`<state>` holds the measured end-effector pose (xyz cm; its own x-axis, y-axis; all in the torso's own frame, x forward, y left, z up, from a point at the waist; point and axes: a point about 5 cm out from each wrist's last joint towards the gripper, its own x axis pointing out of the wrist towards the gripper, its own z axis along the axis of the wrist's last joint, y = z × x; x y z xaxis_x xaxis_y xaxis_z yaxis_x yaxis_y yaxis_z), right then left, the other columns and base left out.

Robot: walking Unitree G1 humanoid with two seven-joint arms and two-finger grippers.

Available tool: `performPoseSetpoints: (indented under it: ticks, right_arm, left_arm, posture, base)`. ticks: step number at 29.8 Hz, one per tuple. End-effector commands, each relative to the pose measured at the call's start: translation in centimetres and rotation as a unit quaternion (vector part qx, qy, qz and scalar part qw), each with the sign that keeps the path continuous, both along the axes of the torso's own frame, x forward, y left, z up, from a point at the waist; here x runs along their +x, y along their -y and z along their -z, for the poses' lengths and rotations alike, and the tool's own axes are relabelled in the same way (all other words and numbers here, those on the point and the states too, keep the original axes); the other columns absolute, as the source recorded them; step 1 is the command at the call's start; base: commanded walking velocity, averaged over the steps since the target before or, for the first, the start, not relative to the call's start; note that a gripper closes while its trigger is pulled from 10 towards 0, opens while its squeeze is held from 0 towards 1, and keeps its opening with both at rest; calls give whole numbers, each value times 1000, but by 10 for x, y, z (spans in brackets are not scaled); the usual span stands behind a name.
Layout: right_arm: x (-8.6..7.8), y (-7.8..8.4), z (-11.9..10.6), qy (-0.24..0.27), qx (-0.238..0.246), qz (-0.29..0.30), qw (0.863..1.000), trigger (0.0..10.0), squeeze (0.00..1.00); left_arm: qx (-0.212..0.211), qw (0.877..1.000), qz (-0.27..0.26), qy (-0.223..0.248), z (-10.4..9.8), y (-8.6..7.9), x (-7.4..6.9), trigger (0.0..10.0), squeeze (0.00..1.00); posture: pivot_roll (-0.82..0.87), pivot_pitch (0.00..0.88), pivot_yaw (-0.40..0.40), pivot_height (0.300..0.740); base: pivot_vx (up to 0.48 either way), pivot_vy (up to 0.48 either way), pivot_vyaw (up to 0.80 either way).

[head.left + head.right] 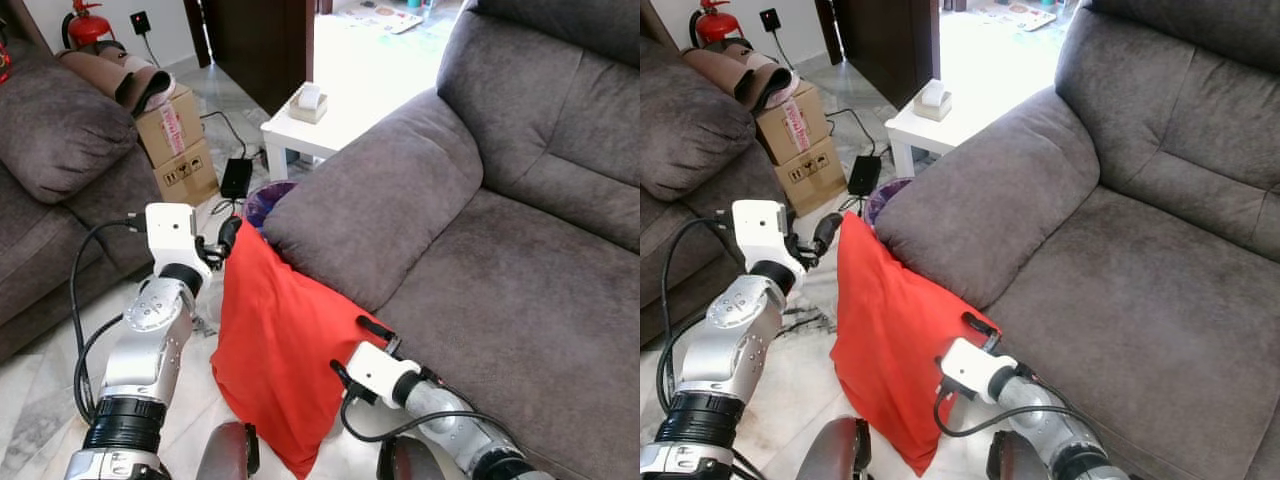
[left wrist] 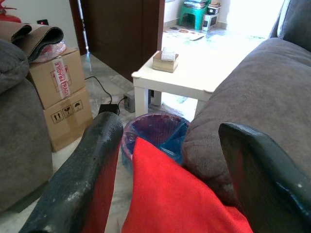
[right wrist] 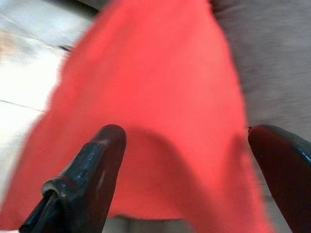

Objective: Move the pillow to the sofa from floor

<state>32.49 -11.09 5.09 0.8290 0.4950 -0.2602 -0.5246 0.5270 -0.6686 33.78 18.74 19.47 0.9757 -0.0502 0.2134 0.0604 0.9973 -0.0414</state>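
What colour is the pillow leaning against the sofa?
Plain red, no pattern. The pillow shows best in the left eye view, propped against the grey sofa.

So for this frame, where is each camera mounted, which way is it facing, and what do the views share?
Left and right eye views: on the head, looking down at the red pillow leaning on the sofa; both silver arms show.
Left wrist view: along the left gripper, open around the pillow's top corner, toward the white table.
Right wrist view: along the right gripper, open, facing the pillow.
All share the pillow.
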Motion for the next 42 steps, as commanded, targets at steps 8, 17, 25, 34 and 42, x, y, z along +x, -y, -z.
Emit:
performPoseSetpoints:
  ticks: [8,17,25,34,42]
  right_arm:
    - [5,-3,1,14,-67,-3,998,10000,0]
    - [6,1,2,1,-87,-10,996,10000,0]
    - [15,14,-5,36,-141,15,989,10000,0]
    - [25,28,-14,49,-175,56,982,10000,0]
    - [27,22,-13,46,-195,64,978,1059,0]
  left_arm:
    - [20,1000,13,-7,2,3,-13,10000,0]
    - [20,999,10,-23,6,-2,-22,10000,0]
    - [23,999,8,-29,7,-2,-25,10000,0]
    - [27,999,6,-38,10,-3,-28,10000,0]
    - [29,999,7,-39,8,-1,-30,10000,0]
  posture:
    - [187,287,11,607]
    - [187,305,10,607]
    - [190,318,8,607]
    - [182,317,8,607]
    - [199,315,5,607]
  base:
    - [0,0,0]
    - [0,0,0]
    - [0,0,0]
    - [0,0,0]
    - [0,0,0]
